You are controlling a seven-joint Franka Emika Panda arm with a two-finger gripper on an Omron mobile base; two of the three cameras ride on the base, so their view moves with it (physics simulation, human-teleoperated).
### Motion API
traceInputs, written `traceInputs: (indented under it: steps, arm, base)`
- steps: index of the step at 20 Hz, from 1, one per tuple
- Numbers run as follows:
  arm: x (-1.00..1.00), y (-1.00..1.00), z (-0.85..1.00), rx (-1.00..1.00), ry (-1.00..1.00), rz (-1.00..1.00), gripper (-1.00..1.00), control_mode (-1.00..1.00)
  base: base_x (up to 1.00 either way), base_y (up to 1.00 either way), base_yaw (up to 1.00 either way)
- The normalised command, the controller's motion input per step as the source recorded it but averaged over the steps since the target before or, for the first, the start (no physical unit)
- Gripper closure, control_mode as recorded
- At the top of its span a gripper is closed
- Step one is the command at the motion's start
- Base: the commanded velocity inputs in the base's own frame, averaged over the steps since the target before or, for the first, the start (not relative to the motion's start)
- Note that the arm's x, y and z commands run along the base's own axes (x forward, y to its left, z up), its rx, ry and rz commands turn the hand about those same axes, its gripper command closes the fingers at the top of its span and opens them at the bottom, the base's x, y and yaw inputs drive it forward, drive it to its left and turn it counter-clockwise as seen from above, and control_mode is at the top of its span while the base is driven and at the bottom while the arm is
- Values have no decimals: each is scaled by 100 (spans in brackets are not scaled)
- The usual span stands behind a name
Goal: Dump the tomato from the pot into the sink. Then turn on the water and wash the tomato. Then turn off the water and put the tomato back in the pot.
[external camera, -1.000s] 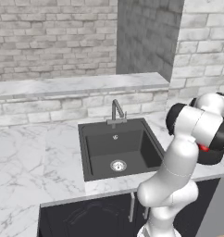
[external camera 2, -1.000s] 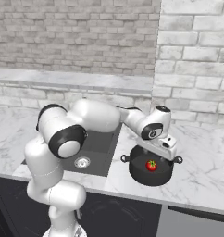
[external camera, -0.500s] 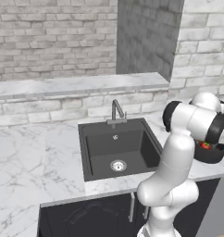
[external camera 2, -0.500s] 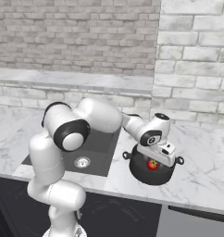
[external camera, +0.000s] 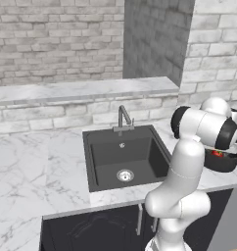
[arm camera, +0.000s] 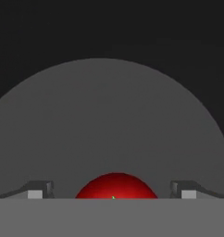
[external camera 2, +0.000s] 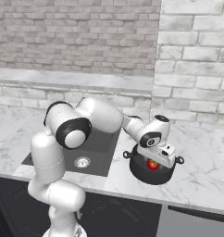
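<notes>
Brick walls back a white marble counter [external camera 2: 202,171], with a long stone ledge [external camera: 81,89] running above it. Set into the counter is the dark sink [external camera: 123,157], its silver drain [external camera: 124,175] near the basin's middle and a bent grey faucet [external camera: 123,117] at its 12 o'clock rim. In the right base view the black pot [external camera 2: 153,170] stands on the marble just beside the sink's 3 o'clock edge, one small handle [external camera 2: 179,160] poking out at the pot's 3 o'clock and another at its 9 o'clock. Inside it lies the tomato [external camera 2: 152,164], red and partly covered by the hand above. From the base, the white arm bends over the sink's corner and reaches down over the pot, so the gripper [external camera 2: 155,158] sits low at the pot's mouth, right over the tomato. In the hand view the pot floor [arm camera: 109,125] is a grey disc against the darker wall, and the tomato [arm camera: 116,186] rises at 6 o'clock, a speck of green on it. Two fingertips [arm camera: 37,190] stand spread wide, one at the tomato's 9 o'clock and one at its 3 o'clock, each clear of its skin. In the left base view a sliver of the pot [external camera: 222,161] peeks from behind the arm at the sink's 3 o'clock.
</notes>
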Motion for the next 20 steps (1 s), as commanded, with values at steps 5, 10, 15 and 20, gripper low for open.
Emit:
traceInputs:
  steps: [5,10,15,20]
  arm:
    - [0,0,-3,0,0,0,100,-100]
    - [0,0,0,0,0,0,100,-100]
    - [0,0,5,0,0,0,100,-100]
    - [0,0,50,0,0,0,100,-100]
  base:
    - [0,0,0]
    - [0,0,0]
    - [0,0,0]
    - [0,0,0]
